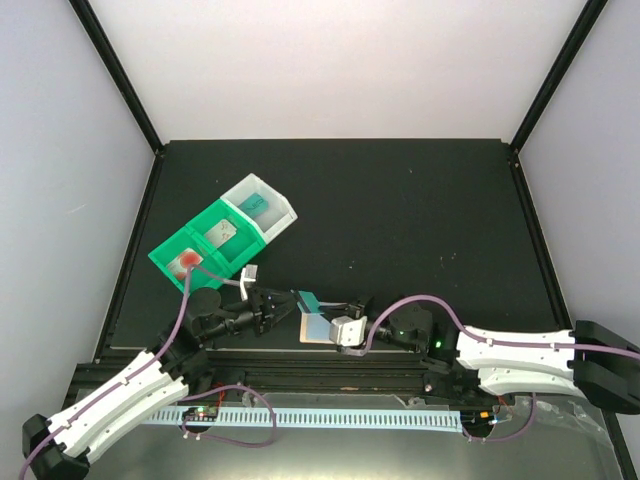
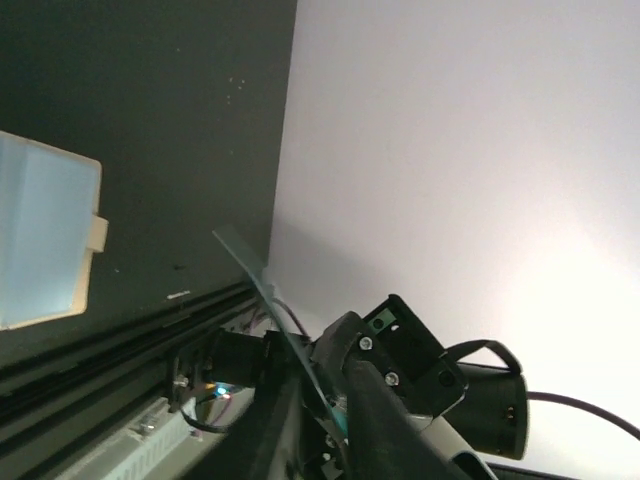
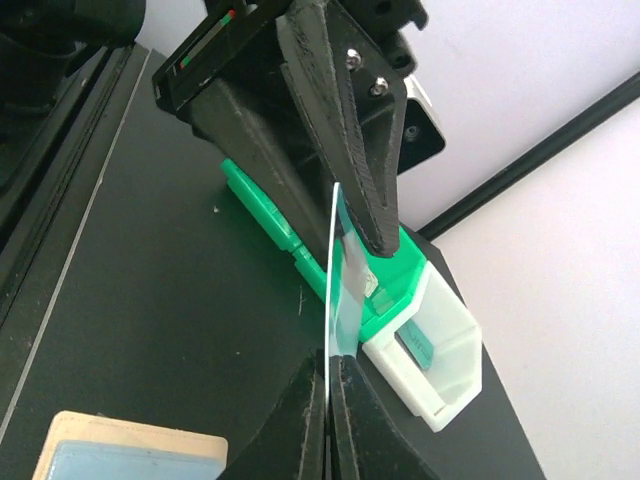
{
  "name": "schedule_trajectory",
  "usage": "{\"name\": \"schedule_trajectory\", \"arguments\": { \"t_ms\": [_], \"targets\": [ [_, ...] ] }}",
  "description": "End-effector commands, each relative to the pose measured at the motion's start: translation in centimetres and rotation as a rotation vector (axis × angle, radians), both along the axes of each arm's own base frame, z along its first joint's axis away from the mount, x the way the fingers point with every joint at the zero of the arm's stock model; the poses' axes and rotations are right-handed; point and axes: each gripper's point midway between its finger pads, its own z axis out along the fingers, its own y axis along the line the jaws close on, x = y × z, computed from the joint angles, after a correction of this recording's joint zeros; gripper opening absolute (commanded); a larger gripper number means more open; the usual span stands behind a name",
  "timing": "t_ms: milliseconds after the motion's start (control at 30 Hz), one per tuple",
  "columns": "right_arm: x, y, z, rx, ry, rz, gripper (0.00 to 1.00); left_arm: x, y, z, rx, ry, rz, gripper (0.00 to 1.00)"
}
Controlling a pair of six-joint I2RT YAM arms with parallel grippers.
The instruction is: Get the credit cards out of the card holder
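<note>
Nearest the lens, my right hand (image 3: 328, 395) is clenched on the lower edge of a teal card (image 3: 340, 290), which stands upright and edge-on above the bench (image 3: 180, 300). My left hand (image 3: 345, 215) comes at it from the opposite side and is opening at the same card's upper part, so the thin card is pinched only at its lower end.

The card holder (image 3: 130, 440) lies flat near the middle of the bench's near edge, just beside and below the two hands, with its pale blue panel up. Whether it has more cards in it I cannot tell.

Toward the left edge stand a green bin (image 3: 270, 215) and a white bin (image 3: 440, 370), touching. The green one holds a red-blotched card (image 1: 186, 262) and a pale card (image 1: 222, 236), the white one a second teal card (image 1: 256, 204).

Hazards, as I judge them:
- The opening left fingers are still close to the card. Any drift or twist of one wrist against the other could bow it or drag it through the pads.
- If my right hand let go now, the card would drop, possibly back onto the holder.
- An edge grip this shallow may swivel on the way to a bin, and the card could catch on the rim.
</note>
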Motion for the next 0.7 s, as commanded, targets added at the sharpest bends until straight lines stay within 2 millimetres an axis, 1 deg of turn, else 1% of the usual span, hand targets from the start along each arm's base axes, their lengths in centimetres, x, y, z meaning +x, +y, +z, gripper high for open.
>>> {"name": "schedule_trajectory", "arguments": {
  "t_ms": [0,33,100,133,167,200,300,400,500,567,667],
  "targets": [
    [-0.7,-0.2,1.5,0.090,0.099,0.011,0.01,0.1,-0.2,3.3,-0.086,-0.130,-0.013,0.30],
    [-0.7,-0.3,1.9,0.110,0.136,0.002,0.01,0.1,-0.2,3.5,-0.078,-0.161,-0.013,0.42],
    [-0.2,-0.5,2.5,0.149,0.216,-0.043,0.01,0.1,-0.1,3.7,-0.050,-0.205,-0.015,0.62],
    [0.1,-0.6,2.5,0.156,0.269,-0.066,0.01,0.1,-0.1,4.0,-0.034,-0.238,-0.021,0.70],
    [0.4,-0.7,2.6,0.161,0.318,-0.092,0.01,0.0,-0.1,4.3,-0.022,-0.269,-0.027,0.74],
    [0.5,-0.8,2.7,0.167,0.371,-0.115,0.01,-0.1,-0.1,4.7,-0.009,-0.296,-0.034,0.77],
    [0.5,-1.2,3.2,0.216,0.533,-0.152,0.01,-0.2,0.0,5.7,0.048,-0.384,-0.047,0.82],
    [0.7,-1.7,4.1,0.293,0.734,-0.208,0.01,-0.3,0.2,6.4,0.147,-0.484,-0.069,0.83],
    [1.4,-2.4,4.7,0.373,0.913,-0.297,0.01,-0.4,0.5,6.3,0.230,-0.537,-0.093,0.84],
    [2.1,-3.0,5.0,0.456,1.024,-0.362,0.01,-0.7,0.4,6.2,0.239,-0.558,-0.110,0.83],
    [2.3,-3.2,6.0,0.569,1.182,-0.377,0.01,-1.1,0.3,6.2,0.233,-0.589,-0.137,0.82]
  ]
}}
